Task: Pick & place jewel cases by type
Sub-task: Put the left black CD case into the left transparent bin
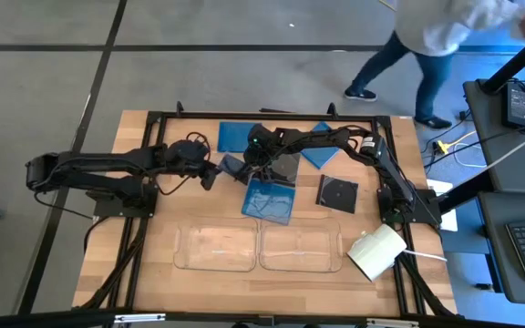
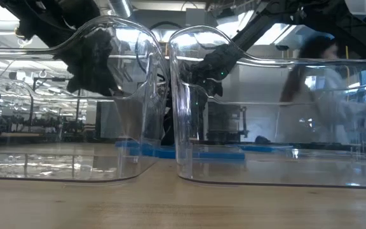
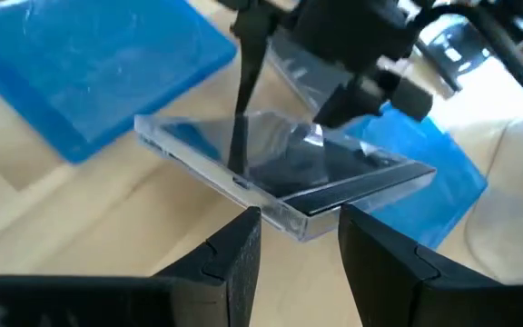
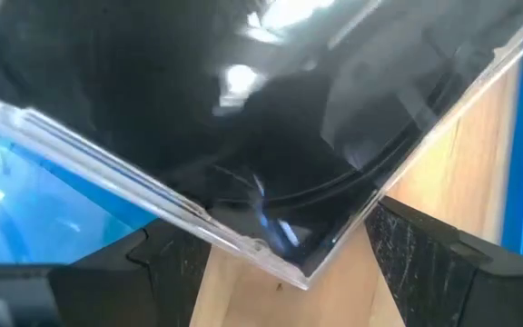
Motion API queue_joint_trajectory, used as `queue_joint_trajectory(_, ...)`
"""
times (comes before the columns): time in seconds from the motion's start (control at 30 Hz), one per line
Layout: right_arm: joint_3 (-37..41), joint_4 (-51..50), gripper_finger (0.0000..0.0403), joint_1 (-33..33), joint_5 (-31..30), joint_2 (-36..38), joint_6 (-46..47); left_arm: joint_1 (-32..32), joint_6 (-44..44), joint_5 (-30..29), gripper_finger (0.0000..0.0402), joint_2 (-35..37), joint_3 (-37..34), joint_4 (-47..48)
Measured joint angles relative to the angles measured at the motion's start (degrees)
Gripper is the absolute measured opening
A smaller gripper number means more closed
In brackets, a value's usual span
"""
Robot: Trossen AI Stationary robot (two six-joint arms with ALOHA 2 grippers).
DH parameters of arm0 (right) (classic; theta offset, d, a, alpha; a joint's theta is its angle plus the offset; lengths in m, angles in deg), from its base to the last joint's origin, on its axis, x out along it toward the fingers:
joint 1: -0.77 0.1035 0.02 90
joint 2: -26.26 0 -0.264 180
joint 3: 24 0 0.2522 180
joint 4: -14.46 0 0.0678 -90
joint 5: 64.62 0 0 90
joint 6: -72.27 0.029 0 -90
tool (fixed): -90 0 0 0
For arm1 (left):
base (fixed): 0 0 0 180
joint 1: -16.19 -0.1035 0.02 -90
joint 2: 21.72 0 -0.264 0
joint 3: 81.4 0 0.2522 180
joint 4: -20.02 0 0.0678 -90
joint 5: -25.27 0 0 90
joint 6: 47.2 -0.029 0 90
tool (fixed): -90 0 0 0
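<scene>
Meeting mid-worktop [image 1: 153,260], both grippers work one black case [image 3: 289,173] lifted above a blue case [image 1: 269,200]. Left gripper [image 3: 298,241] has its fingers half-open astride a corner, grip uncertain. Right gripper [image 4: 284,241] straddles the opposite corner, fingers wide

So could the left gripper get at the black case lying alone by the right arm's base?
Probably not: the left gripper sits across the pile, with the right arm between it and that case.
</scene>
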Motion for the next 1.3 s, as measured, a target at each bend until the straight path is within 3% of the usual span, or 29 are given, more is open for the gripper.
queue_joint_trajectory(0.6, 0.14, 0.8, 0.0284, 0.14, -2.94, 1.16, 3.1, 0.03, 1.24, -4.35, 0.0141, -0.89, -0.08, -1.51)
queue_joint_trajectory(0.87, 0.15, 1.3, 0.0284, 0.53, -0.51, 1.16, 2.93, 0.02, -0.17, -6.28, 0.0141, -1.07, -0.2, -8.16)
queue_joint_trajectory(1.3, 0.13, 1.31, 0.0284, 2.49, 1.49, 1.16, 2.87, 0.07, -5.35, -10.74, 0.0141, -1.11, -0.33, -7.72)
